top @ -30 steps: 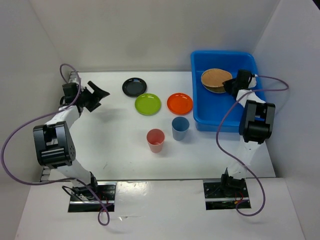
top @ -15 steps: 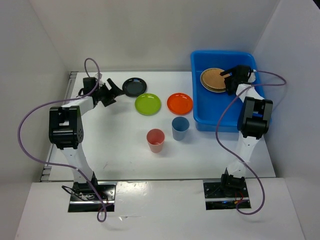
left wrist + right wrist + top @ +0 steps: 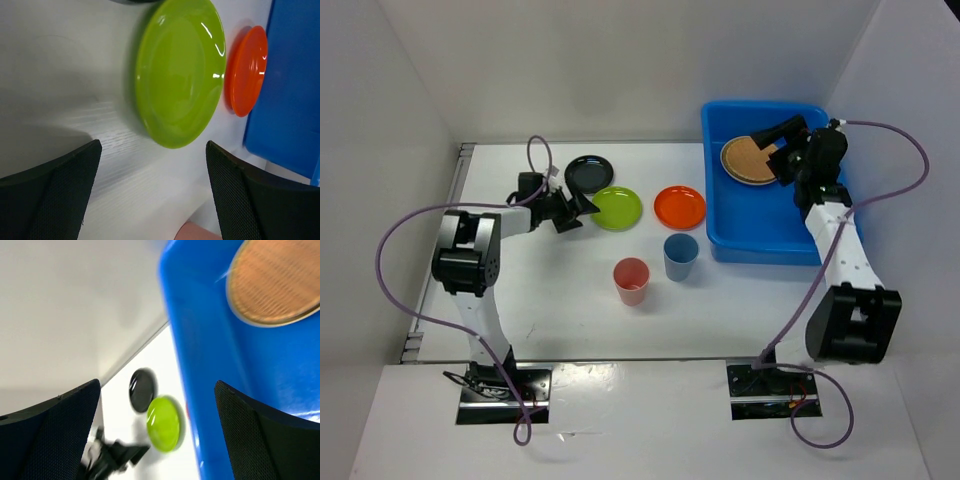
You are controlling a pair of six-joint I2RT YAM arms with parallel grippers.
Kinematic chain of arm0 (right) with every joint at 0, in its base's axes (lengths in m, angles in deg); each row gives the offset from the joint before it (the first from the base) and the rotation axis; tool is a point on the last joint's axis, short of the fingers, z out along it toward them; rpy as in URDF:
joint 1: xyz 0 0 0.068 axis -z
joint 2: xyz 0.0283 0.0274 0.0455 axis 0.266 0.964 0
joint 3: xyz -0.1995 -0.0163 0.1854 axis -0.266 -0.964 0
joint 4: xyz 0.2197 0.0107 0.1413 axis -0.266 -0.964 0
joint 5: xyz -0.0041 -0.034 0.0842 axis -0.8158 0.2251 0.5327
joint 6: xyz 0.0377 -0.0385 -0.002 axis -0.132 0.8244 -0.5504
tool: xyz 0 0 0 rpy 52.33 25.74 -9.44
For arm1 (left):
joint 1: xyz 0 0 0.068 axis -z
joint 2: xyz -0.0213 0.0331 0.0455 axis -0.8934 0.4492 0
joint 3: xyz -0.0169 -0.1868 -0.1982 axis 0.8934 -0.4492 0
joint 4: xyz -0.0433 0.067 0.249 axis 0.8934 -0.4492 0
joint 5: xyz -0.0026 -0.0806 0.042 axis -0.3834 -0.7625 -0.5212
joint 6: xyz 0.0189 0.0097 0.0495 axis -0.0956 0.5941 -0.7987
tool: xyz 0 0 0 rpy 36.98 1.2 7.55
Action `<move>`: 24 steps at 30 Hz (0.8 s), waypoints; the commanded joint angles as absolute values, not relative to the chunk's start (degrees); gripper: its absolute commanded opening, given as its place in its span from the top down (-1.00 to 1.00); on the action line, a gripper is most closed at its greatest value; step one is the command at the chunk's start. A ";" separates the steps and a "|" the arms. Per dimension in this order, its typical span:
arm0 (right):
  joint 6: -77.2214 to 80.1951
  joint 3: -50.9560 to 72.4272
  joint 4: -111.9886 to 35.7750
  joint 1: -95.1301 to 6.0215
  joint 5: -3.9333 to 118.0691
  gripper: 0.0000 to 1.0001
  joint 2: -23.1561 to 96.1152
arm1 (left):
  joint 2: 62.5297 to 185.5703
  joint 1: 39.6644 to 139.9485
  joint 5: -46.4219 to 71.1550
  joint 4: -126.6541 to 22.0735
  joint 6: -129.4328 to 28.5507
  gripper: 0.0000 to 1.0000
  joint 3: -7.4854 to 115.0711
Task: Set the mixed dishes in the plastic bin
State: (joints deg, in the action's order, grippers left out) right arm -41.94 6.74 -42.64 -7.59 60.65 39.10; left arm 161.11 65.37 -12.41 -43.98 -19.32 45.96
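A round tan woven tray [image 3: 747, 160] [image 3: 275, 282] lies in the blue plastic bin [image 3: 770, 220] [image 3: 210, 340]. My right gripper [image 3: 778, 148] [image 3: 156, 384] hovers open above it, holding nothing. A black plate [image 3: 589, 173] [image 3: 141, 389], a lime green plate [image 3: 616, 207] [image 3: 180, 75], an orange plate [image 3: 679, 206] [image 3: 246, 70], a blue cup [image 3: 681, 255] and a pink cup [image 3: 631, 280] stand on the white table. My left gripper [image 3: 578, 213] [image 3: 152, 147] is open and low, just left of the lime plate's rim, with nothing between its fingers.
White walls close the table in on the left, back and right. The bin [image 3: 295, 85] fills the back right corner, just right of the orange plate. The pink cup's rim [image 3: 200, 232] shows at the bottom of the left wrist view.
My right gripper opened and let go of the tan woven tray, which now lies flat in the bin. My left gripper swept right from the table's left edge to the lime plate.
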 commanded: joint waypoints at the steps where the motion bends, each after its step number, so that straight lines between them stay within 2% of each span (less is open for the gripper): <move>1: -39.16 2.79 -43.75 -8.40 63.58 -0.99 33.37 | 164.21 69.45 -7.34 -39.89 -15.54 -0.82 48.59; 5: -37.94 -2.05 -43.75 -8.40 61.38 -0.99 25.20 | 165.54 72.62 -0.22 -40.42 -12.20 -0.79 48.60; 10: -37.40 -3.99 -43.75 -8.40 61.47 -0.99 18.78 | 166.07 74.55 8.48 -36.82 -5.17 -0.53 45.61; 18: -38.46 -7.07 -41.64 -8.40 63.14 -0.99 15.60 | 167.74 75.61 15.71 -36.91 1.52 0.18 43.67; 21: -37.93 -7.07 -41.12 -9.01 64.27 -0.99 16.30 | 168.87 75.61 15.71 -36.90 1.52 0.65 44.82; 22: -37.93 -7.07 -41.11 -9.79 64.28 -0.99 16.31 | 168.88 75.61 14.84 -36.21 1.52 1.00 45.34; 24: -35.75 -7.07 -41.11 -11.29 64.28 -0.99 16.83 | 168.36 75.61 11.32 -34.88 -0.31 1.00 45.34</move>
